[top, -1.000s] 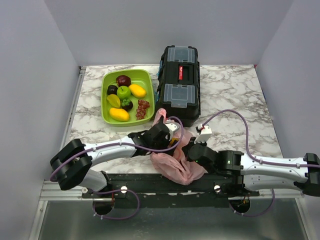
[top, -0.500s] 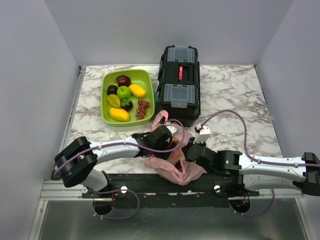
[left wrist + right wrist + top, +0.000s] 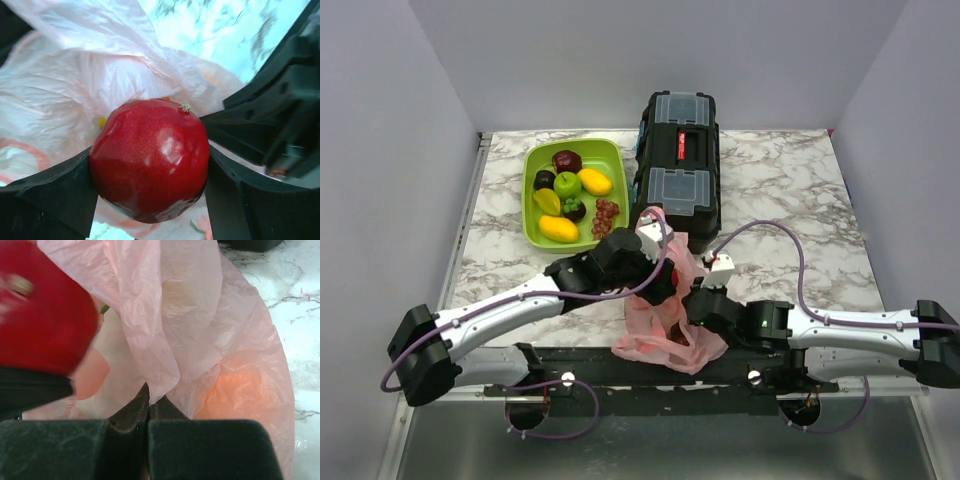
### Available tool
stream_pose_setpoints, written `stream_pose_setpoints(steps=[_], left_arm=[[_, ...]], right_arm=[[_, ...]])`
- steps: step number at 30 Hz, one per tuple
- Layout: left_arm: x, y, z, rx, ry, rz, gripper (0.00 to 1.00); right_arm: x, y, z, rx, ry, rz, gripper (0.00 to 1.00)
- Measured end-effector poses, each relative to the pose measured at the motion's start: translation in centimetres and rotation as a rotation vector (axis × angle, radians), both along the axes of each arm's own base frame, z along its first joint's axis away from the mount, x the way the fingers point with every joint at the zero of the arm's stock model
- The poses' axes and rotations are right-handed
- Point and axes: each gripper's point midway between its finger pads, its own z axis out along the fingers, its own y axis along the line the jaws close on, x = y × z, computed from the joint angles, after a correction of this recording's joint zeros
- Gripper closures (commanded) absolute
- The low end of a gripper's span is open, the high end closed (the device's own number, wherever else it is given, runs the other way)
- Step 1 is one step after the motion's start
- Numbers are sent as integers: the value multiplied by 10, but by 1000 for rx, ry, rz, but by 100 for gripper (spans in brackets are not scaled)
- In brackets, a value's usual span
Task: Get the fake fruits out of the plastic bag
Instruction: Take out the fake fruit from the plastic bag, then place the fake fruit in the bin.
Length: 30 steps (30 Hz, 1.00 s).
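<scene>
- your left gripper [image 3: 658, 272] is clamped on a glossy red apple [image 3: 150, 160], with a jaw pressed to each side of it, just above the mouth of the plastic bag [image 3: 200, 330].
- your right gripper [image 3: 149, 412] is pinched together on a fold of the bag, which lies in front of the black toolbox [image 3: 678, 150].
- the step in hand looks like lifting this fruit out. next, carry it clear of the film and set it down. an orange fruit [image 3: 235, 390] showing through the film is probably next.
</scene>
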Motion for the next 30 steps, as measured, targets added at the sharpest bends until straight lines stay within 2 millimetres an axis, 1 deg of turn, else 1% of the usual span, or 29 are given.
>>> stream_pose_setpoints(steps=[3,6,9,10,12,13,14,16,17,18,23,24,25,27,28,29,30], left_arm=[[3,3,27,-94,-16,0,69],[9,12,60,-228,-35,13,69],[13,23,77,-321,-31,26,70],[18,33,82,-355,-32,49,70],[25,47,87,-388,-22,86,69],[28,51,88,-395,-17,104,69],[36,60,89,-399,-11,147,69],[46,73,88,-389,10,212,70],[55,83,87,-375,27,269,70],[59,88,86,-367,35,297,70],[100,133,89,-341,66,545,70],[106,139,88,-341,74,579,70],[116,150,85,-346,90,637,70],[134,165,78,-359,140,727,68],[142,170,74,-369,169,759,66],[155,176,66,-384,225,801,65],[164,178,61,-403,263,825,65]], right_arm=[[0,1,0,2,0,1,99],[0,1,0,2,0,1,99],[0,1,2,8,-2,0,99],[0,1,3,13,-4,0,99],[0,0,6,24,-8,-1,99],[0,0,8,30,-9,-1,99],[0,0,10,35,-12,-2,99],[1,-1,12,44,-17,-5,99],[1,-1,14,47,-19,-6,99],[1,-1,15,51,-21,-7,99],[1,-3,18,61,-25,-10,99],[1,-3,18,60,-25,-10,99],[1,-4,18,61,-26,-10,99],[1,-6,18,60,-26,-11,99],[1,-6,19,61,-26,-11,99],[0,-7,19,61,-26,-11,99],[0,-8,20,61,-27,-12,99]])
